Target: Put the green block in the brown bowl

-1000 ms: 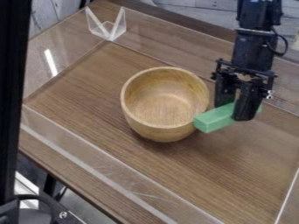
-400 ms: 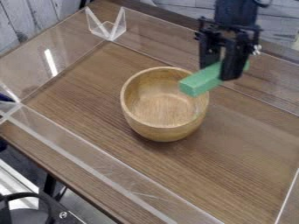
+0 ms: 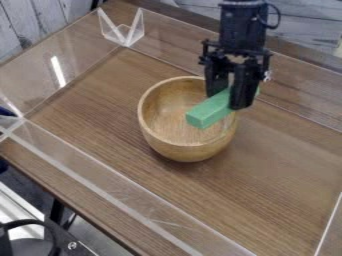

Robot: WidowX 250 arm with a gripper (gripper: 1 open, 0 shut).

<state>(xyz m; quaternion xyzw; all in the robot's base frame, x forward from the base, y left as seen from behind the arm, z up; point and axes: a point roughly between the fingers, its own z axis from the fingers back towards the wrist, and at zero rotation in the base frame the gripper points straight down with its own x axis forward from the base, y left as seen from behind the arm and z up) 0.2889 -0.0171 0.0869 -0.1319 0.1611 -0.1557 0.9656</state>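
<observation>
Currently we note the black robot arm's claw (image 3: 230,98) clamped on the small bright green rectangular block (image 3: 207,111), its two dark fingers (image 3: 245,88) pressing the upper end of the bar from either side. We see the block tilted, its lower end pointing down and toward the left of the view, hanging over the open mouth of the round light-brown wooden bowl (image 3: 170,142). Whether the lower end of the block touches the bowl's inner wall we cannot tell from this single view; it appears to sit above the cavity, near the right-hand rim. We record the bowl standing upright on the brown wood-grain tabletop (image 3: 94,110), roughly at the centre of the work surface. A clear plastic wall (image 3: 80,185) runs along the near edge of the table, and a small clear plastic bracket (image 3: 120,27) stands at the far left corner, well apart from the bowl. The arm comes down from the upper right, its claw pointing steeply downward over the bowl.
</observation>
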